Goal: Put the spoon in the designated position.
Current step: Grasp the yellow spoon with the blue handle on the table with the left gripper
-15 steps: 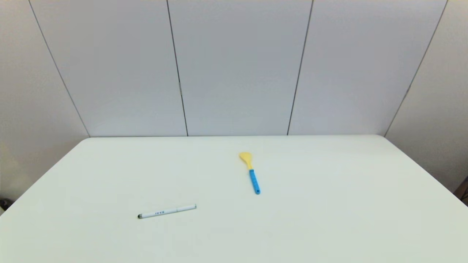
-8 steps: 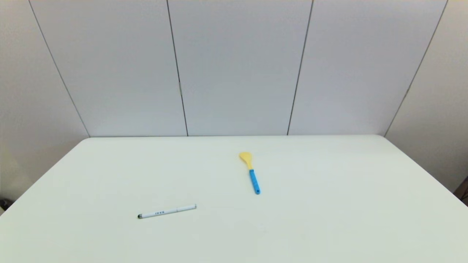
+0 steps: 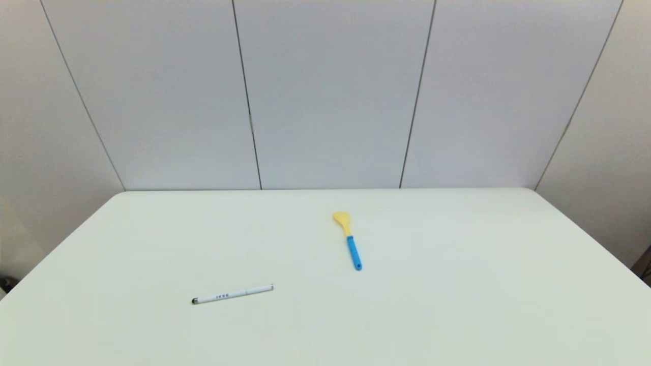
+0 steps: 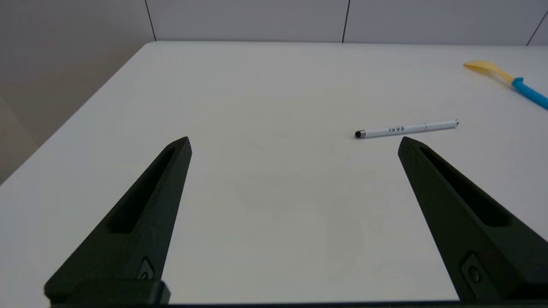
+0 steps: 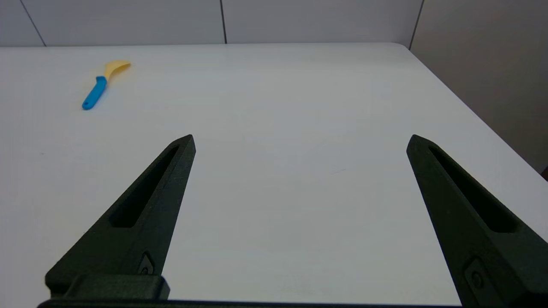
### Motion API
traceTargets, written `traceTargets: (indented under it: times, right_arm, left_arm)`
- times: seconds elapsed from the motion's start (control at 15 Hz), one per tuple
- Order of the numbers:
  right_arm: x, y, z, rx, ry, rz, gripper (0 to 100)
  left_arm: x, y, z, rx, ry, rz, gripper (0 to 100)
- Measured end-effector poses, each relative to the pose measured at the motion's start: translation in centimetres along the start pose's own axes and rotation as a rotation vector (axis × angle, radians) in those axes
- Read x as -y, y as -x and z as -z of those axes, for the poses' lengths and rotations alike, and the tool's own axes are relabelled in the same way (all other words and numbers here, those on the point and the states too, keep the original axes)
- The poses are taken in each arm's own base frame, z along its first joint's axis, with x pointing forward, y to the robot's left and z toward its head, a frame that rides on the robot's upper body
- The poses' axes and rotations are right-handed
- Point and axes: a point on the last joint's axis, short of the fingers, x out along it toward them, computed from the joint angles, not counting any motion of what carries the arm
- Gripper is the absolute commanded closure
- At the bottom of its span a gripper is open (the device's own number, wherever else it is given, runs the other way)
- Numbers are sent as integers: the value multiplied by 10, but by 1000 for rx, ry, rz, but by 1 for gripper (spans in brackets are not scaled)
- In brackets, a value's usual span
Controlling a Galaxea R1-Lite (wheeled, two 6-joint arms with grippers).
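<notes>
I had the spoon lying flat on the counter, roughly midway between the left and right edges and nearer the far edge than the near one, its yellow head pointing toward the far edge and its blue handle toward me. The white pen lay well apart from it, closer to the near-left corner. Neither arm showed from the head camera; both sat back by the near edge. The left gripper was spread wide with nothing in it, and so was the right gripper. I judged the spoon light, stiff plastic, probably a bit slick and low to the surface, so it could skid or pivot if nudged. I reckoned the blue handle the best hold, taken across its width near the middle, with the right gripper
</notes>
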Motion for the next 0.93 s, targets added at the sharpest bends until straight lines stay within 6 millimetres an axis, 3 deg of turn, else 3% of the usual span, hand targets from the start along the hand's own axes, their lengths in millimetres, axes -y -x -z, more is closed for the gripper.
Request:
traceTargets:
  times: [0.27,0.47,0.67,0.8,0.93]
  right_arm:
    - [0,0,0,0,0,0,0]
    - [0,0,0,0,0,0,0]
    - [0,0,0,0,0,0,0]
    - [0,0,0,0,0,0,0]
    - [0,0,0,0,0,0,0]
  left_arm:
    - [0,-11,-50,-38,-44,4,0]
    - [2,-38,-95,-99,-118,100,0]
    - [6,-91,-137,-131,-227,326,0]
    - [18,-129,-151,-139,-265,541,0]
    - [44,-166,-151,-178,-267,767,0]
